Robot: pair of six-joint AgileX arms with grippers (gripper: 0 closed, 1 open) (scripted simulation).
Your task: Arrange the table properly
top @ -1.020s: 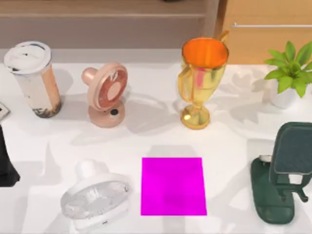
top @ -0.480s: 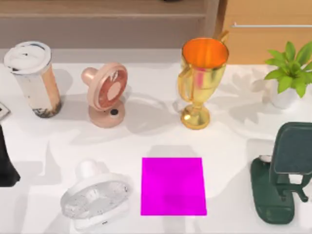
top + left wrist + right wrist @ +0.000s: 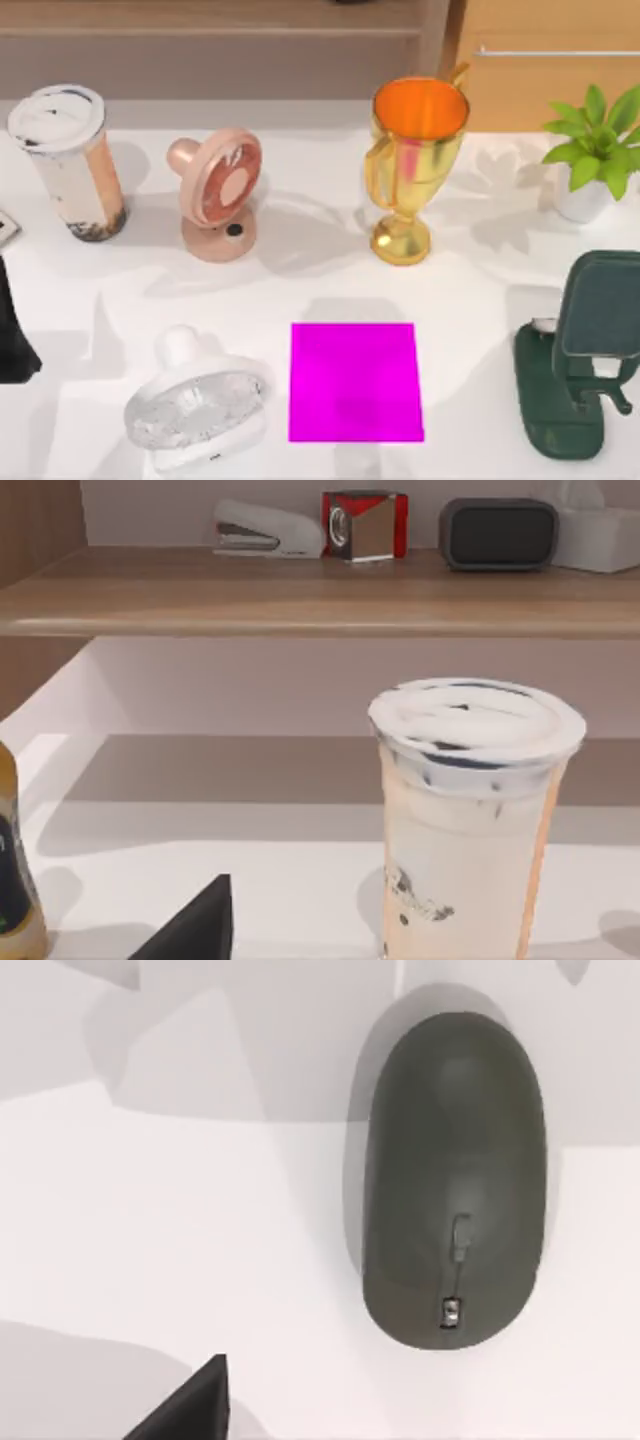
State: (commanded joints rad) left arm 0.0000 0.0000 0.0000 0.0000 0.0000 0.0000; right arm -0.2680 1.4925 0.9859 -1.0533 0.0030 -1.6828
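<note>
While the broad white tabletop [image 3: 470, 300] spreads beneath a magenta square pad [image 3: 355, 382] at near centre, the left wrist view faces a lidded milk-tea cup [image 3: 470, 810], the right a dark mouse [image 3: 455, 1175]; either claw's grip I cannot tell.

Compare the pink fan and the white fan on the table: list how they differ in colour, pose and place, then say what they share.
Colour: the pink fan is salmon pink; the white fan is white with a pale, translucent-looking grille.
Pose: the pink fan stands upright on its round base; the white fan stands upright too, grille facing the front.
Place: the pink fan sits toward the table's back, by the cup; the white fan stands near the front, left of the magenta pad.
Both are small round desk fans.
</note>
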